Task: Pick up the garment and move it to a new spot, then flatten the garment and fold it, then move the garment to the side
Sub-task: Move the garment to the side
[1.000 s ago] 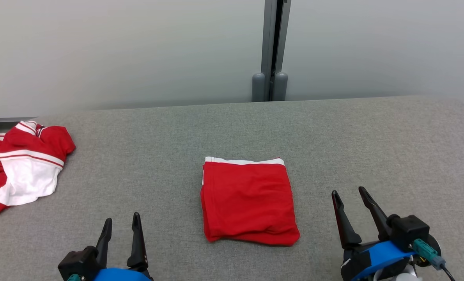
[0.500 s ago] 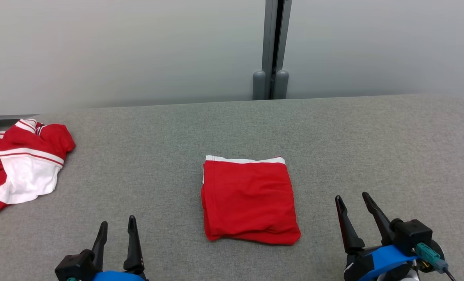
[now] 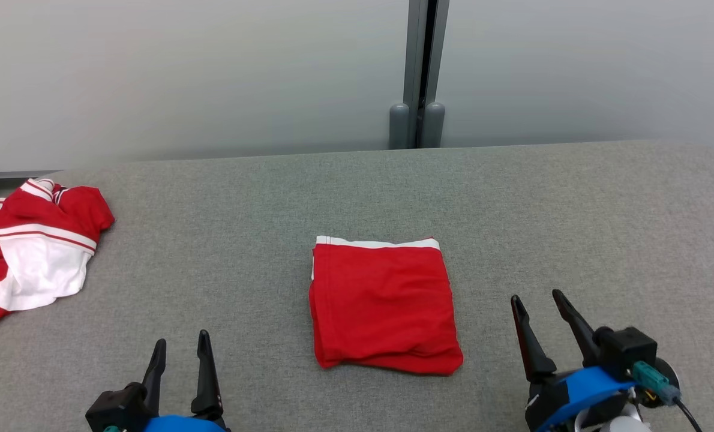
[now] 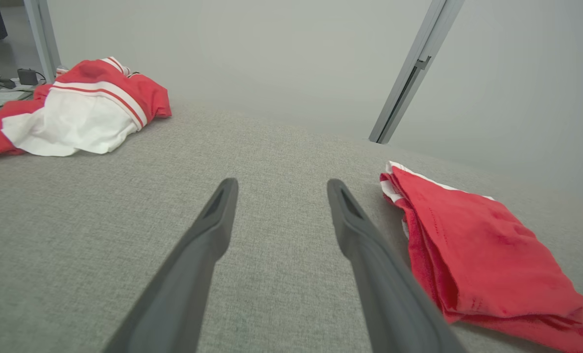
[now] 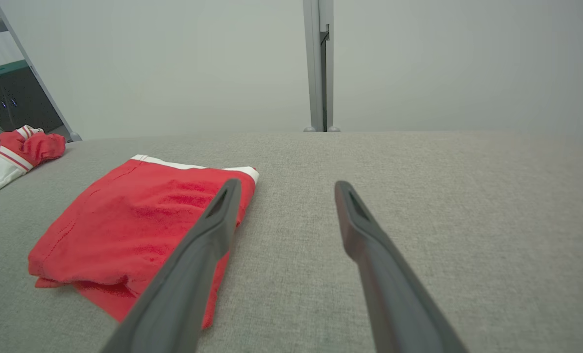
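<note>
Roughly between end effectors (image 3: 182, 338) (image 3: 536, 296) — garment (image 3: 384, 306)

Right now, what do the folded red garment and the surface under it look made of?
The folded red garment: soft matte fabric, probably knit; it creases and shows stitched hems. The surface: grey matte woven cloth, judging by its coarse weave.

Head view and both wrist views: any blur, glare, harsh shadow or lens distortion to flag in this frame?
Head view: even, soft light, sharp, only a thin shadow at the edge of the folded red garment. Left wrist view: wide-angle stretch makes the left gripper loom large. Right wrist view: same stretch on the right gripper; no glare.
</note>
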Robot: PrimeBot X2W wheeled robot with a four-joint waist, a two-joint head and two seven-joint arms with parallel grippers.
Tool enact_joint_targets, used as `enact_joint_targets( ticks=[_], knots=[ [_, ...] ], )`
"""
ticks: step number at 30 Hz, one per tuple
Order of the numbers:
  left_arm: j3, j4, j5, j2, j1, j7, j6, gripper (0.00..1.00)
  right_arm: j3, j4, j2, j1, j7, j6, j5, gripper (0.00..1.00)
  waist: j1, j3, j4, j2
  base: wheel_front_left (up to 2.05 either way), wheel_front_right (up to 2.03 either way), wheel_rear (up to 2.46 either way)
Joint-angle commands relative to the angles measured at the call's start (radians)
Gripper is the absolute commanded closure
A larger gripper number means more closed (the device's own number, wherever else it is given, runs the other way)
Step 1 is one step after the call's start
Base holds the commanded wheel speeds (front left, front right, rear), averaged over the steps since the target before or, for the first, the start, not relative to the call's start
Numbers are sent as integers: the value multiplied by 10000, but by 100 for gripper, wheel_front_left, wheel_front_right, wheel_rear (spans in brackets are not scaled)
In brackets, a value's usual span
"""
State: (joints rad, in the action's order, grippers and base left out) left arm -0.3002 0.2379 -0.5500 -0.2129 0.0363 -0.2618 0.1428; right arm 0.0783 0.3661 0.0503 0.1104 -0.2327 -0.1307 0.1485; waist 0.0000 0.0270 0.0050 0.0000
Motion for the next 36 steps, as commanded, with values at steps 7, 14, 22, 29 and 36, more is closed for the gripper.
enact_joint_targets(
  ticks=[7,14,22,29,36],
  knots=[
    [-45,-86,130,-1,-368,12,-60,0,-32,311,2,1725,1175,-1,-390,0,0,203,220,0,0,0,0],
    [-149,-225,77,59,-410,58,-43,0,-106,1640,13,3128,4016,1,-506,0,0,362,736,0,0,0,0],
    [-165,-152,6,125,-485,31,-104,0,-51,3225,13,3855,6205,-1,21,0,0,669,1359,0,0,0,0],
    [-200,-113,60,129,-613,12,-150,0,142,4231,8,4256,6568,-1,727,0,0,876,1640,0,0,0,0],
    [-307,-119,174,92,-662,5,-174,0,676,5068,3,4581,6113,-1,1322,100,0,1034,1662,0,0,0,0]
  ],
)
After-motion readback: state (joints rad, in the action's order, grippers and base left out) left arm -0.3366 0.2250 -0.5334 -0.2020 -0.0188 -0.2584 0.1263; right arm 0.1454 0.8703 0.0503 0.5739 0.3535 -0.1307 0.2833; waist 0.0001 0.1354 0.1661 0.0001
